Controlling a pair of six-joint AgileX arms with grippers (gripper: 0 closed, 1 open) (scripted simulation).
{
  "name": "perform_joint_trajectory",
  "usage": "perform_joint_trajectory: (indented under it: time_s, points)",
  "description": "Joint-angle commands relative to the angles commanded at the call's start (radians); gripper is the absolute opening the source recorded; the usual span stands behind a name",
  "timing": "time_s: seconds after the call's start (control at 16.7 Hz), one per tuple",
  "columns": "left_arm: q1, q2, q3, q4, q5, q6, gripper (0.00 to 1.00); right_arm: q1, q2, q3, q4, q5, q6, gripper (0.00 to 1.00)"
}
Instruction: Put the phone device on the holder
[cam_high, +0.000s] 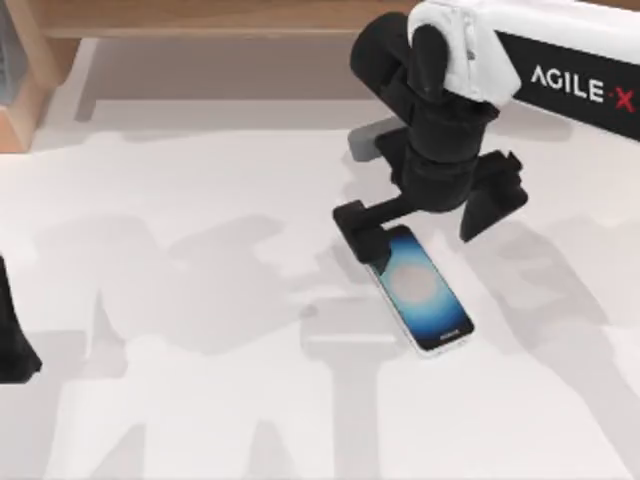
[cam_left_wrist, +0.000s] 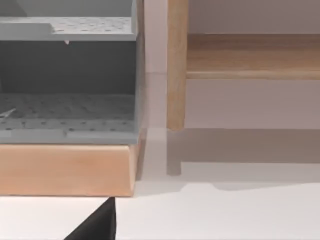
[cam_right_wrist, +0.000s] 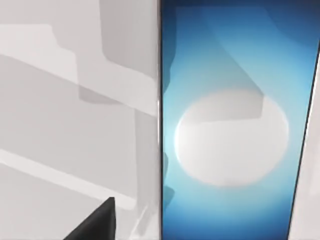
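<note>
Right arm: white casing with white lettering and a red X on a black panel, entering from the top view's upper right corner and reaching toward the middle of the tabletop (cam_high: 150, 400). Its black wrist bends downward, so the right pincer (cam_high: 430, 225) hangs over the surface with fingers pointing down.

Right pincer: spread wide. One finger (cam_high: 360, 228) sits at the upper end of the phone (cam_high: 422, 288), at or just over its top edge; whether it touches cannot be told. The other finger (cam_high: 492, 200) stands off to the right of the phone, apart from it. Nothing is pinched between them.

Phone: lies flat on the white tabletop, screen up, a little right of center in the top view. Long axis runs diagonally, upper end toward the pincer, lower end toward the bottom right. Screen glows blue with a pale round patch in the middle; edge is silver-white. In the right wrist view the phone (cam_right_wrist: 235, 135) is seen from close above, its screen beside bare tabletop, with a dark finger tip (cam_right_wrist: 97, 222) at the frame's edge.

Left arm: parked at the top view's left edge, where a black part (cam_high: 12, 345) shows low on that side. The left wrist view faces a wooden frame (cam_left_wrist: 176, 65) and a grey perforated shelf unit (cam_left_wrist: 67, 100) on a wooden base at the back of the tabletop. Whether the left pincer is spread or pressed together cannot be told.
</note>
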Motion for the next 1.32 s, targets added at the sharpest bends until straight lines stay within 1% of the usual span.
perform_joint_trajectory:
  time_s: [0.36, 0.72, 1.02, 1.32]
  points:
    - [0.000, 0.000, 0.000, 0.000, 0.000, 0.000, 1.00, -0.004, 0.003, -0.017, 0.019, 0.000, -0.002, 1.00]
    - [0.000, 0.000, 0.000, 0.000, 0.000, 0.000, 1.00, 0.000, 0.075, -0.151, 0.233, 0.001, 0.001, 1.00]
    - [0.000, 0.000, 0.000, 0.000, 0.000, 0.000, 1.00, 0.001, 0.092, -0.174, 0.265, 0.001, 0.003, 1.00]
    - [0.000, 0.000, 0.000, 0.000, 0.000, 0.000, 1.00, 0.001, 0.092, -0.174, 0.265, 0.001, 0.003, 0.62]
